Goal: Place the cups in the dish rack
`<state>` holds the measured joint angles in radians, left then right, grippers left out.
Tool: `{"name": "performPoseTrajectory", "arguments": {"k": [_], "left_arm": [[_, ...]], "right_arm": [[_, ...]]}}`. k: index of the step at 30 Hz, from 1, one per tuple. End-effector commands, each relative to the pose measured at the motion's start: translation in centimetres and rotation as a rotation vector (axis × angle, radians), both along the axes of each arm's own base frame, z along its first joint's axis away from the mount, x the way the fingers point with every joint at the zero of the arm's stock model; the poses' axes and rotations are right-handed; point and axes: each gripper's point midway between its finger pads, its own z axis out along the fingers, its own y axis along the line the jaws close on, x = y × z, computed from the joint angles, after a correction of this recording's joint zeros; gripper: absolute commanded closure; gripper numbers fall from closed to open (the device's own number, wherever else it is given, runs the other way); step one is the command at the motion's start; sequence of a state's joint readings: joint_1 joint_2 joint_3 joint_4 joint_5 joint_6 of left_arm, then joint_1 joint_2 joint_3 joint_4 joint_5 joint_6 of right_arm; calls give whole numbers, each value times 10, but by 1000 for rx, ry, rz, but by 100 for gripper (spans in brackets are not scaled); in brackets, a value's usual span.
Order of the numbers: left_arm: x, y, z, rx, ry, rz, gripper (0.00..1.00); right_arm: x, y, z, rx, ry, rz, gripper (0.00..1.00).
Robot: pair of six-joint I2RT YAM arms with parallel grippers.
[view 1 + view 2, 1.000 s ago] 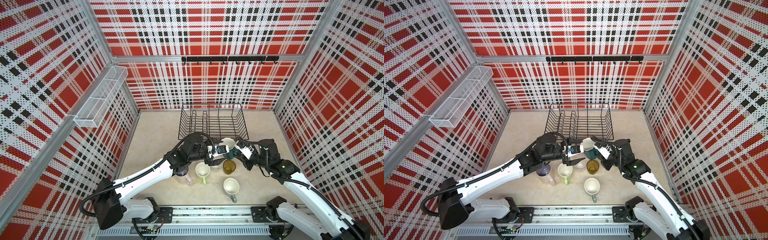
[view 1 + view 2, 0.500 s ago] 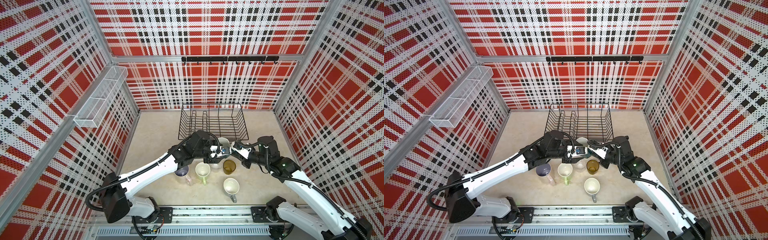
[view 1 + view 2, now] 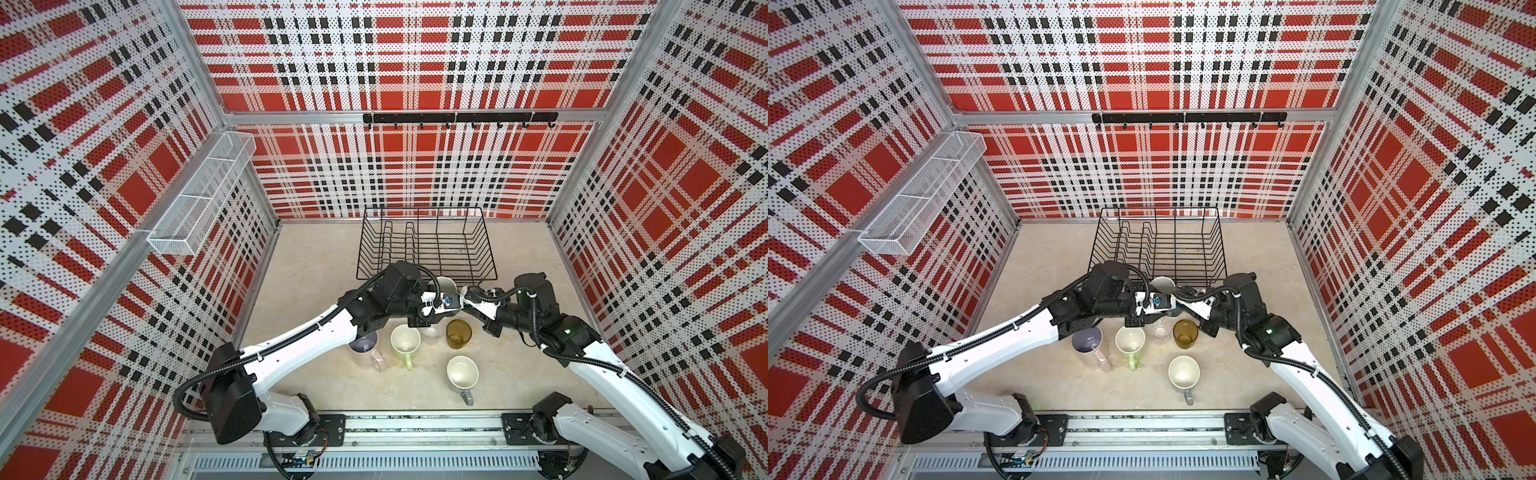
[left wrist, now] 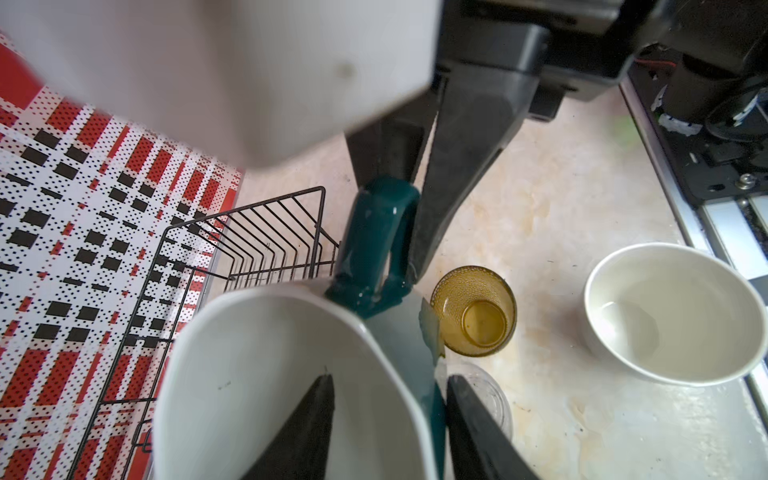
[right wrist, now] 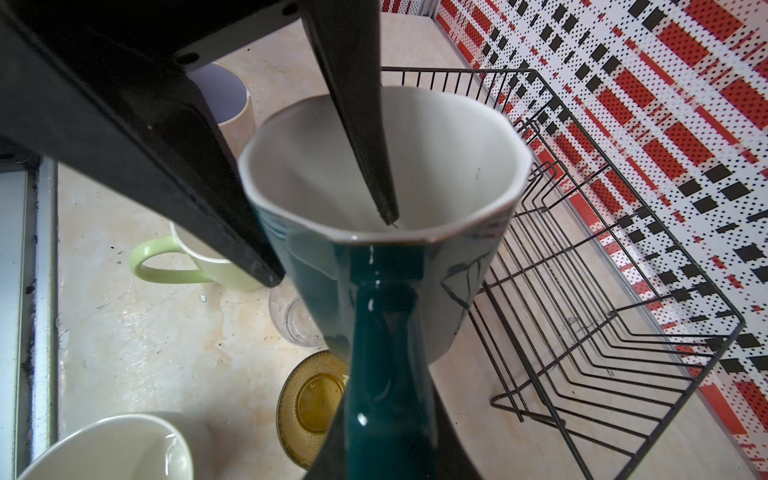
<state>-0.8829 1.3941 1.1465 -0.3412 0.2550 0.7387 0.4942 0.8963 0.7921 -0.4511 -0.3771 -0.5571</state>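
The dark teal cup (image 3: 446, 284) (image 5: 449, 158) hangs upright just in front of the dish rack (image 3: 424, 208) (image 3: 1158, 208). My right gripper (image 3: 467, 296) (image 5: 386, 436) is shut on its handle (image 4: 374, 249). My left gripper (image 3: 434, 306) (image 4: 390, 378) is open and straddles the cup's wall, one finger inside and one outside against the teal side. On the table stand the pale pink cup (image 3: 363, 345), light green cup (image 3: 405, 337), clear glass (image 3: 432, 332), amber tumbler (image 3: 458, 333) and grey cup (image 3: 462, 372).
A white mesh basket (image 3: 203, 199) hangs on the left wall. A black hook rail (image 3: 459, 117) runs along the back wall. The arms' metal base rail (image 3: 415, 424) borders the table's front edge, and patterned walls close in on three sides.
My left gripper has moved down slightly at the teal cup, and its jaws have narrowed around the cup's wall. The right gripper keeps hold of the handle, shifted slightly left.
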Motion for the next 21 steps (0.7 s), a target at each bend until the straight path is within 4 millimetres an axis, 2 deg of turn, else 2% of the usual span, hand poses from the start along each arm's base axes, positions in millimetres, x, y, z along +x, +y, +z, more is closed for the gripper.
{"name": "performPoseTrajectory", "arguments": {"k": [1, 3, 9, 13, 16, 17, 20, 21], "left_arm": [[3, -3, -9, 32, 21, 10, 57], [2, -5, -6, 20, 29, 3, 64], [0, -7, -2, 9, 28, -13, 99], [0, -1, 2, 5, 8, -5, 100], [4, 4, 17, -62, -7, 7, 100], [6, 6, 26, -101, -17, 19, 100], [8, 16, 47, -226, -40, 54, 100], [8, 20, 56, -285, -58, 59, 100]], "right_arm": [[-4, 12, 54, 107, -208, 81, 100], [-5, 13, 54, 109, -210, 91, 100], [-6, 16, 48, 101, -190, 109, 100], [-5, 16, 53, 124, -200, 96, 100], [-3, 15, 59, 158, -225, 79, 100], [-2, 15, 60, 170, -231, 67, 92], [0, 15, 62, 192, -237, 56, 89], [1, 16, 63, 199, -239, 53, 82]]}}
